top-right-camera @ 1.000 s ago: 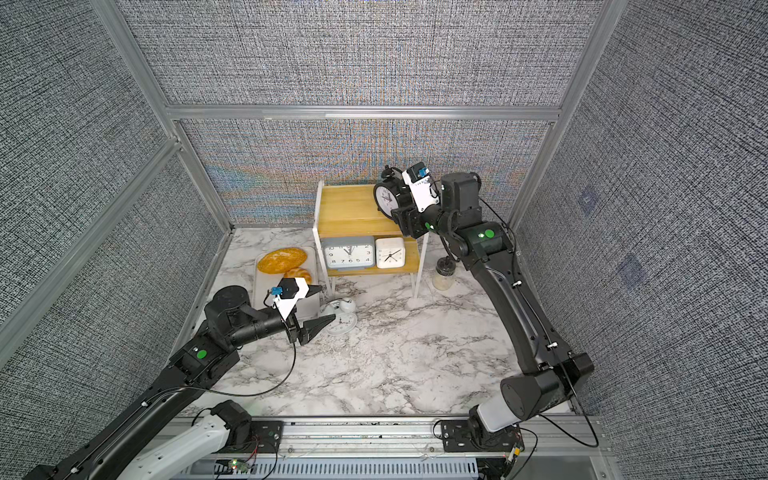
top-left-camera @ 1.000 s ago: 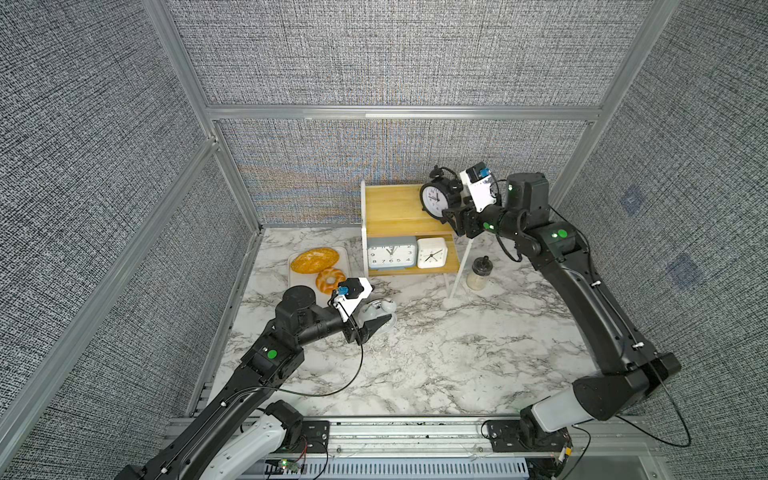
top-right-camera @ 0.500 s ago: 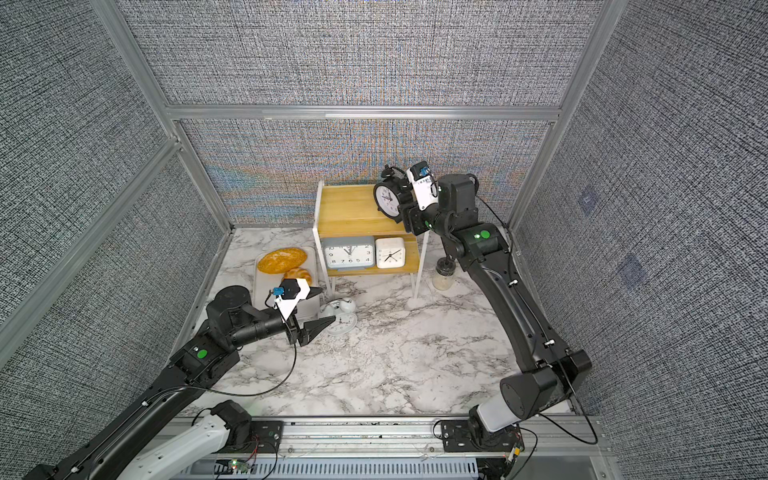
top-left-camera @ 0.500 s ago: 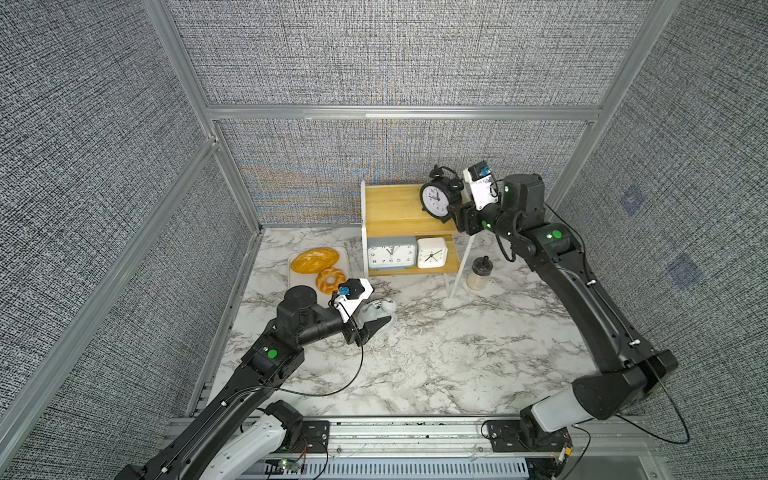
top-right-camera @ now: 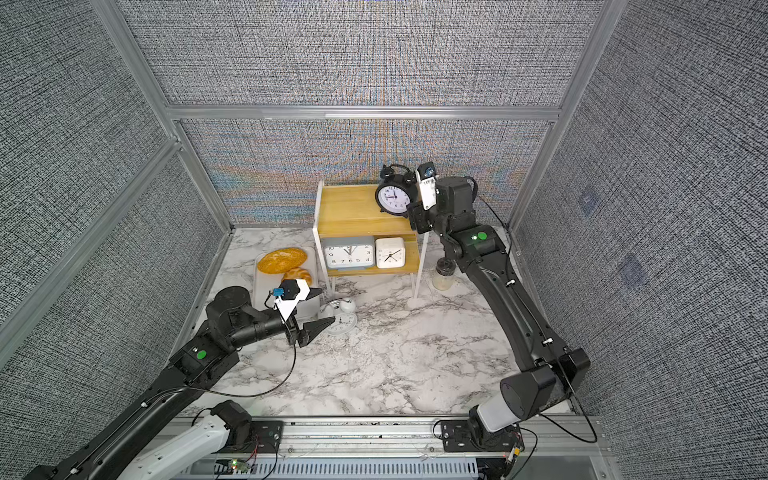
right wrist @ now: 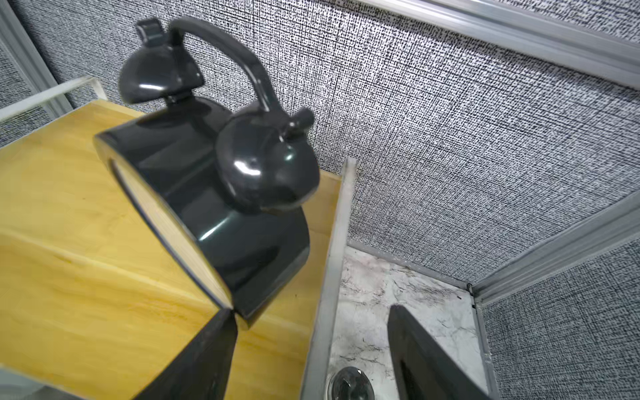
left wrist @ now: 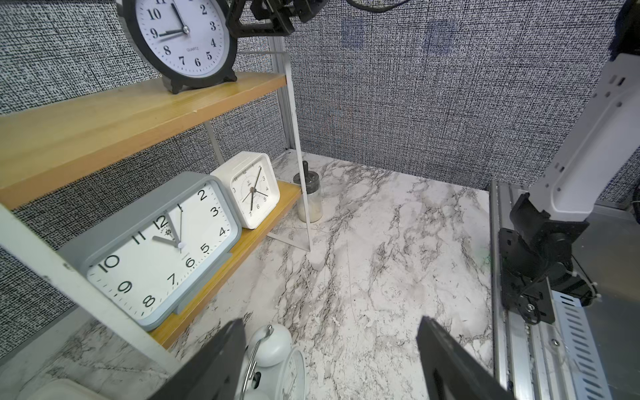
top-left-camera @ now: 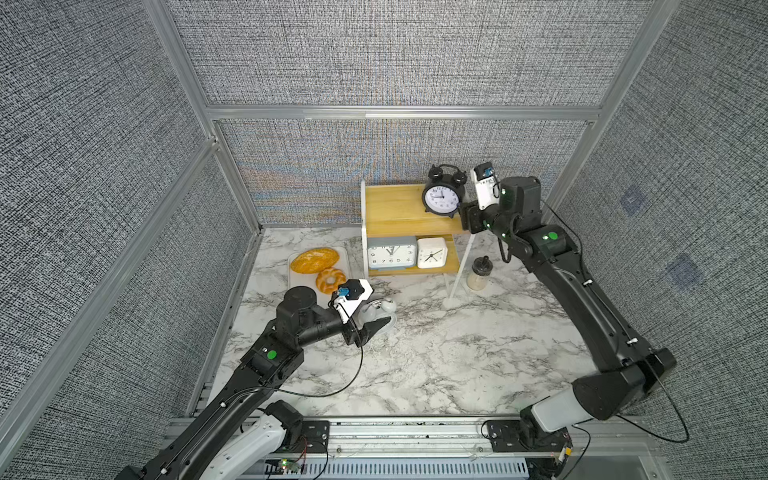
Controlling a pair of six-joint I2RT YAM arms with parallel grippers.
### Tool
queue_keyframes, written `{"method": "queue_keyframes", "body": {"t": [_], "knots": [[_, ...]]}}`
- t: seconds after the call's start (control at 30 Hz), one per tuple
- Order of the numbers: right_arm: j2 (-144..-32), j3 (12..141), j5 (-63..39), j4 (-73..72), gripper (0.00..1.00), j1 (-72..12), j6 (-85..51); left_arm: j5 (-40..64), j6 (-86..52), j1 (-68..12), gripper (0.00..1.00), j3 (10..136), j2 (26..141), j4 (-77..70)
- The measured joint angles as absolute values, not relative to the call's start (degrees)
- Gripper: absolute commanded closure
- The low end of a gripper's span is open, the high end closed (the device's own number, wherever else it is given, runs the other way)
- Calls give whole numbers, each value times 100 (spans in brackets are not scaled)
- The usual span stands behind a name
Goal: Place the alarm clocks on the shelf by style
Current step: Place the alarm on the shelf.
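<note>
The right gripper (right wrist: pixel 310 310) is open, with one fingertip at the rim of the black twin-bell clock (right wrist: pixel 221 207), which stands on the top board of the shelf (right wrist: pixel 69 242); the right wrist view shows this. The left gripper (left wrist: pixel 329 322) is open too, above the white twin-bell clock (left wrist: pixel 273 346) lying on the table (left wrist: pixel 381 225). Since one second ago the left arm has hardly moved, while the right gripper has shifted a little and turned.

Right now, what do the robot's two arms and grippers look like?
The left arm and right arm are black jointed links with a green dot each, white base segments and thin black cables. Each wrist carries a white camera mount with a blue connector. The left gripper and right gripper have black, wedge-shaped fingers.
</note>
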State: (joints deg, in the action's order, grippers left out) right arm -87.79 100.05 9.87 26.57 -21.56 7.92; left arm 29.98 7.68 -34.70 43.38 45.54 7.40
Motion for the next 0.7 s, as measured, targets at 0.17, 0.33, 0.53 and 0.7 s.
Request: {"method": "queue_keyframes", "body": {"t": [0.17,0.33,0.53,0.7], "knots": [[-8840,10005,1162,2563,27,-2143,740,2995,770,-3470,17,4309,4493,764],[-8895,10005,1313,2510,27,-2139,698,2945,781,-3470,17,4278,4421,788],[-8908,10005,1422,2510,27,-2134,655,2847,856,-3470,17,4274,4386,843],[-8696,9907,1304,2510,27,-2134,650,2462,851,-3470,17,4281,4456,928]]}}
